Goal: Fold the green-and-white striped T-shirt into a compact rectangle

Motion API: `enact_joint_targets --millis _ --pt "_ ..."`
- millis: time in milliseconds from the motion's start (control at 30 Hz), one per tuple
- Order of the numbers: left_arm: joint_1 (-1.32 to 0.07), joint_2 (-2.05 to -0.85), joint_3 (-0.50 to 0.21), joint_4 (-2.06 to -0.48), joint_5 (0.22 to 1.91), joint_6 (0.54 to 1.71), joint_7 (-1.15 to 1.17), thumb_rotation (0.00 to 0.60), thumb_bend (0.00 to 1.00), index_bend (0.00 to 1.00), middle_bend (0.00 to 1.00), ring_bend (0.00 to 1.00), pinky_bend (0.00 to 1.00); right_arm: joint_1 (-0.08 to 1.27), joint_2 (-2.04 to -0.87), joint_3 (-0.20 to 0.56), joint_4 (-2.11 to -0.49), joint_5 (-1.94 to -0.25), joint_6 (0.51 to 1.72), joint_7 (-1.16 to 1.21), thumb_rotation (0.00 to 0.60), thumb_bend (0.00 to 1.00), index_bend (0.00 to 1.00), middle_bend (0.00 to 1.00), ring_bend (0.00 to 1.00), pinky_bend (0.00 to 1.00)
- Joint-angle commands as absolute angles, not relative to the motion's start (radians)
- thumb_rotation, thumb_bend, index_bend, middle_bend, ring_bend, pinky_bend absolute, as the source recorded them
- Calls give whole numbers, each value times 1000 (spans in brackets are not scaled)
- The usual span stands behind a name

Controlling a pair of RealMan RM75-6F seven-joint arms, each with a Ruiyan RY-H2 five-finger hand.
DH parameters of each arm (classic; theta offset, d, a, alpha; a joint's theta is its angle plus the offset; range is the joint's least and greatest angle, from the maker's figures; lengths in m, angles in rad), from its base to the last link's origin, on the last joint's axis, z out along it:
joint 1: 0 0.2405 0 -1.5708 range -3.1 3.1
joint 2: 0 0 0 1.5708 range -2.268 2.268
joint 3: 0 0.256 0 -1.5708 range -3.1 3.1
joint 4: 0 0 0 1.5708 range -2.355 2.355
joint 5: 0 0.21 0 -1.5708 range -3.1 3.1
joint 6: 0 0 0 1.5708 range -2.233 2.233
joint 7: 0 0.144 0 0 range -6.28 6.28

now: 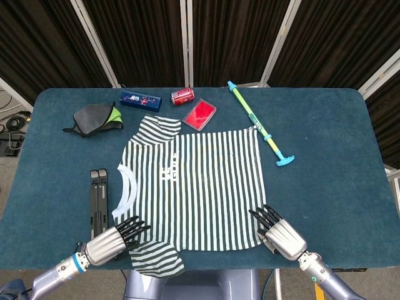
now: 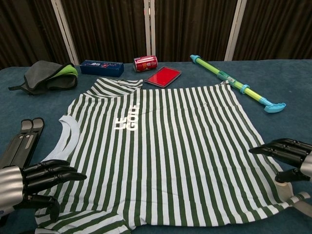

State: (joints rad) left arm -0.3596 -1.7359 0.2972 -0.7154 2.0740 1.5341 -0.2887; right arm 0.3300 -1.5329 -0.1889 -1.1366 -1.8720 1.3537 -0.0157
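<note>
**Striped shirt lies flat, a hand at each near corner**

The green-and-white striped T-shirt [image 1: 190, 187] is spread face up on the blue table [image 1: 331, 156], collar toward the robot's left, white lettering showing near the chest. One sleeve is tucked up at its far-left corner; the other sleeve lies rumpled at its near-left corner, hanging toward the table's front edge.

The left hand [image 1: 111, 240] sits at the shirt's near-left corner, fingers extended and slightly apart, their tips over the striped cloth beside the rumpled sleeve (whether any cloth is pinched under the thumb cannot be told). The right hand [image 1: 279, 235] is at the shirt's near-right corner, fingers stretched and spread above the hem; from the chest view the fingertips [image 2: 273, 147] hover over the stripes with nothing visibly held.

Beyond the shirt's far edge lie a blue box [image 1: 140, 99], a red can [image 1: 182, 95] on its side and a red flat case [image 1: 199, 114] touching the cloth. A green-and-blue toy stick [image 1: 259, 125] runs past its far-right corner. Left of the shirt are a grey-and-green pouch [image 1: 95, 118] and a black folded stand [image 1: 98, 203].
</note>
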Motion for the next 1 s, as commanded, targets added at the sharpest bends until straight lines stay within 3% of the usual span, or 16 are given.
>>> enact_joint_targets --millis 33,267,467,567,700,1000 --pt "-358 -1750 299 -708 2067 1534 -296 600 362 440 0 0 0 330 -1532 -189 -1137 -1872 1354 -15 600 395 725 40 0 0" --pt "-361 -1775 303 -692 2057 1543 -309 600 451 450 0 0 0 331 -1530 -191 -1139 -1873 1357 -14 600 395 725 40 0 0" --pt "-367 -1785 310 -692 2053 1543 -309 600 456 464 0 0 0 331 -1529 -192 -1142 -1873 1359 -15 600 395 725 41 0 0" --pt "-369 -1790 312 -695 2049 1544 -312 600 458 514 0 0 0 331 -1529 -192 -1142 -1873 1360 -14 600 395 728 42 0 0" --pt "-369 -1791 312 -701 2040 1547 -321 600 543 646 0 0 0 332 -1529 -192 -1141 -1873 1361 -12 600 395 730 44 0 0" --pt "-368 -1780 313 -727 2030 1575 -331 600 599 786 0 0 0 335 -1529 -196 -1142 -1880 1366 -4 600 404 738 53 0 0"
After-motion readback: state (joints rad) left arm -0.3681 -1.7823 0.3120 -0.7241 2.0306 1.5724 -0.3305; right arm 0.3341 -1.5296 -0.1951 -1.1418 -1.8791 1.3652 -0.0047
